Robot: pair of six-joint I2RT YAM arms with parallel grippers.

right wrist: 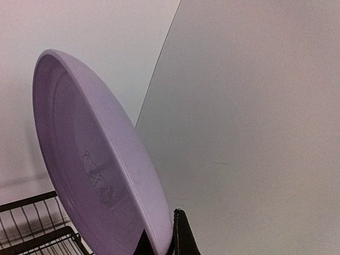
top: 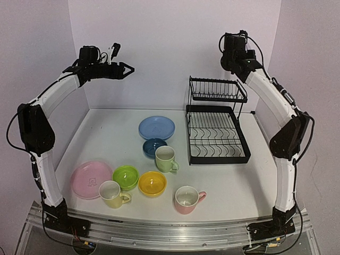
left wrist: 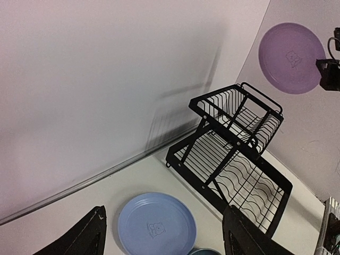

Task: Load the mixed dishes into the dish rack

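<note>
My right gripper (right wrist: 162, 245) is shut on the rim of the lilac plate (right wrist: 90, 164) and holds it upright, high above the black two-tier dish rack (top: 218, 133). The left wrist view also shows that plate (left wrist: 291, 57) in the air. My left gripper (top: 125, 69) is open and empty, high at the back left. On the table lie the blue plate (top: 156, 127), dark blue bowl (top: 154, 146), pale green mug (top: 166, 158), pink plate (top: 91, 179), green bowl (top: 126, 177), yellow bowl (top: 152, 183), yellow mug (top: 112, 193) and pink mug (top: 187, 198). The rack holds no dishes.
The rack's narrow upper shelf (top: 218, 89) stands against the back wall, with the wider lower tray (top: 219, 154) in front of it. Lilac walls close the back and both sides. The table's near edge is a metal rail (top: 170, 228).
</note>
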